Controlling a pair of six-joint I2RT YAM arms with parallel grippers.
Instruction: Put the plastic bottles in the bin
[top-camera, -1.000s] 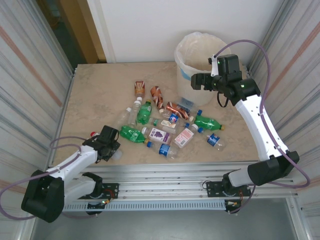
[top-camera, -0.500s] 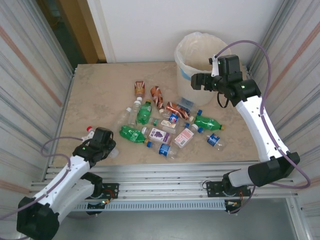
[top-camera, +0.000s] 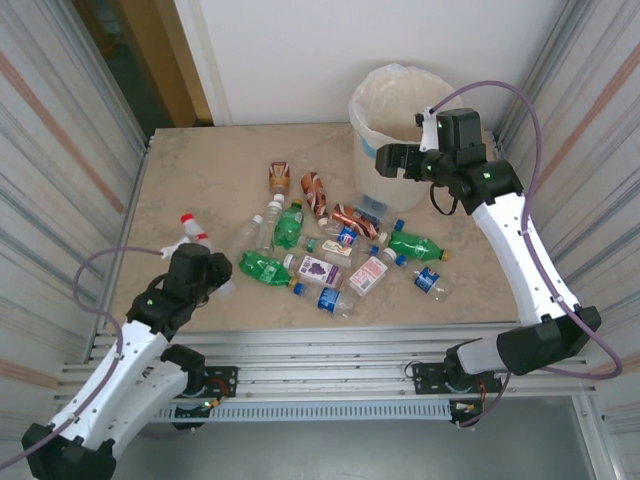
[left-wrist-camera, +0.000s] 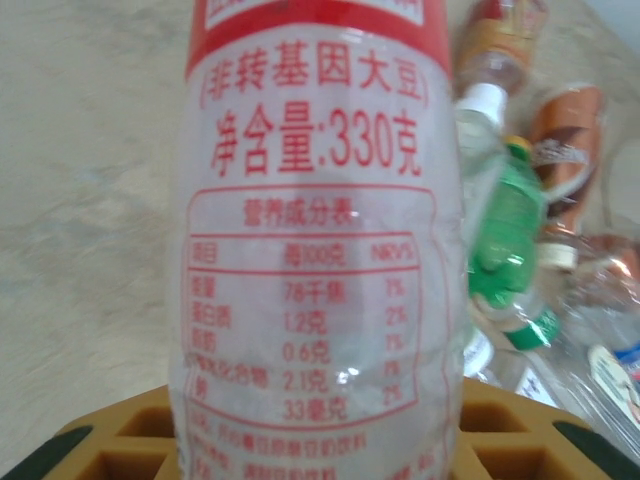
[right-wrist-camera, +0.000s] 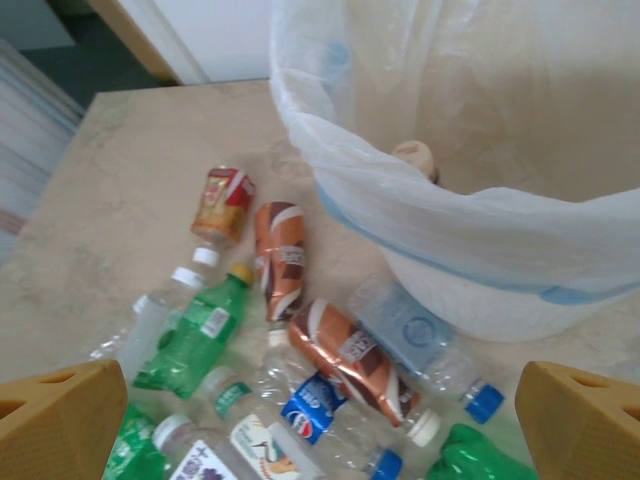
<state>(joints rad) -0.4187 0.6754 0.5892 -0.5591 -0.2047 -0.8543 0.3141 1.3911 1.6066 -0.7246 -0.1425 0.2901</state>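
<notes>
My left gripper (top-camera: 193, 262) is shut on a clear plastic bottle (top-camera: 192, 236) with a red cap and red print, held up over the table's near left. Up close, that bottle (left-wrist-camera: 315, 250) stands upright between the orange pads (left-wrist-camera: 110, 450) of the left gripper (left-wrist-camera: 315, 455). Several more plastic bottles (top-camera: 330, 245), green, clear and brown-orange, lie in a heap mid-table. The white bin (top-camera: 372, 128) with its bag liner stands at the back right. My right gripper (top-camera: 388, 160) hovers open beside the bin's rim, above the heap. In the right wrist view its fingers (right-wrist-camera: 60, 420) are wide apart and empty.
Striped curtains close in the table on both sides. Bare beige tabletop (top-camera: 210, 170) lies at the back left. A clear bottle with a blue cap (right-wrist-camera: 425, 345) rests against the bin's base (right-wrist-camera: 480, 300).
My left gripper closed on the red-capped bottle at the near left edge and lifted it upright. The right gripper drifted slightly left, still open.
</notes>
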